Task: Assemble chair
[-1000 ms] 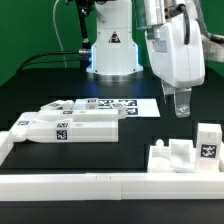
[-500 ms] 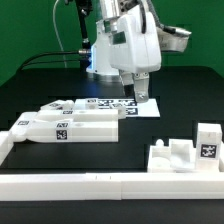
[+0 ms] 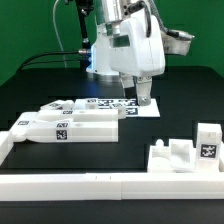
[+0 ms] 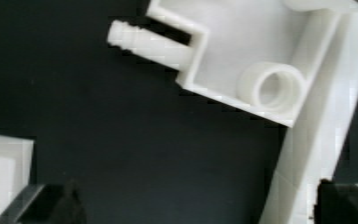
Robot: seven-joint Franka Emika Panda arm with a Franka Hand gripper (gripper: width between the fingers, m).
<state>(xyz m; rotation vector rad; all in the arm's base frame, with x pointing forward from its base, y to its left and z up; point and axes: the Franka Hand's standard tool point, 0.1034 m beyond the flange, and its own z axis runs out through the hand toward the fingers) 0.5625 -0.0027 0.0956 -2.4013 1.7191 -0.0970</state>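
Exterior view first. We've got the gripper (image 3: 143, 97) hanging well above the bare table in front of the marker board (image 3: 105, 103), near that board's end on the exterior view's right, with the fingers pointing straight down. The tips don't touch the board or the table; they hover well clear.

The chair is all loose pieces on the black table (image 3: 30, 85). A long bar (image 3: 80, 126) with a tag on its face lies at the exterior view's left, just in front of the marker board. A flatter tagged piece (image 3: 52, 108) lies just behind it. Well apart from those, at the exterior view's right, sits a chunky bracket piece (image 3: 175, 155). A small upright block (image 3: 207, 140) stands just beside it, tag facing us. The plain white rail (image 3: 100, 183) runs along the near edge of the table.

Wrist view next. The pincer is released: both fingertips (image 4: 41, 204) are spread wide and nothing is clamped between them. Below the camera there's a white chair part (image 4: 247, 45) lying on the black table. It has a ridged peg (image 4: 140, 40) sticking out sideways and a round socket (image 4: 274, 86), plus a long straight edge running off toward one fingertip. Another white corner (image 4: 2, 160) peeks in near the other fingertip.
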